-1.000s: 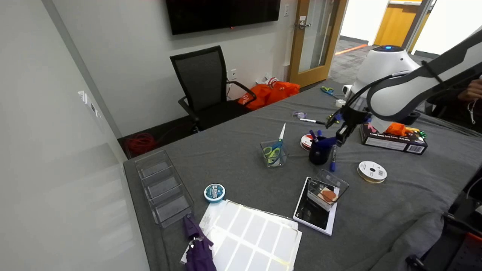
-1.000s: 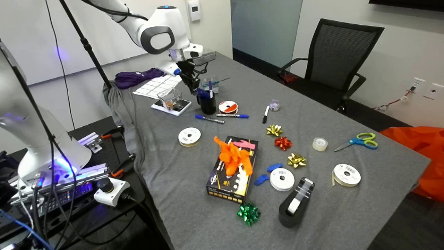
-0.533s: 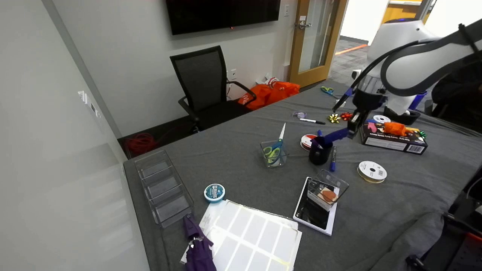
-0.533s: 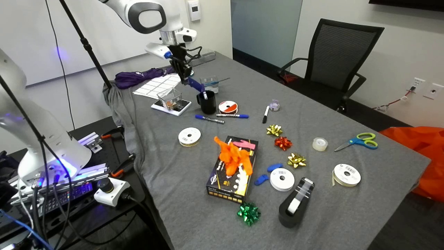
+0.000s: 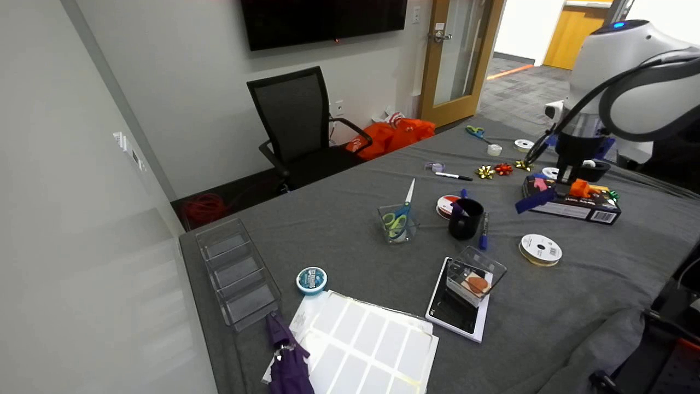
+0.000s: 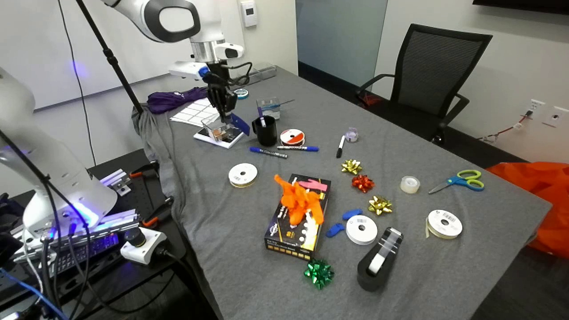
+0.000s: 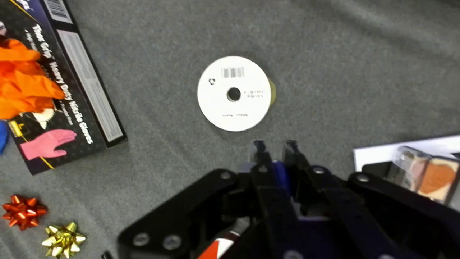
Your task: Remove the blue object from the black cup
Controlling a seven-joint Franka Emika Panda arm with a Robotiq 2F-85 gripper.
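The black cup [image 5: 465, 223] stands upright on the grey tablecloth, also seen in an exterior view [image 6: 266, 133]. A purple-blue pen [image 6: 261, 116] leans inside it. My gripper [image 6: 227, 117] is shut on a flat dark-blue object [image 6: 240, 124] and holds it in the air, tilted, outside and beside the cup. The blue object [image 5: 535, 201] also shows in an exterior view. In the wrist view the fingertips [image 7: 275, 144] stand a little apart with the blue object [image 7: 282, 176] between them. The cup is not visible in the wrist view.
A white tablet [image 6: 231, 141] with a clear box lies near the cup. A clear holder [image 5: 397, 224] with scissors stands beside it. Blue markers [image 6: 269, 152], a red ribbon spool [image 6: 292, 137], a white spool [image 7: 234, 93] and a glove box [image 5: 571, 207] surround the area.
The blue object has come out of the black cup in my gripper. The gripper rose and moved away from the cup, toward the white spool. The cup stayed put.
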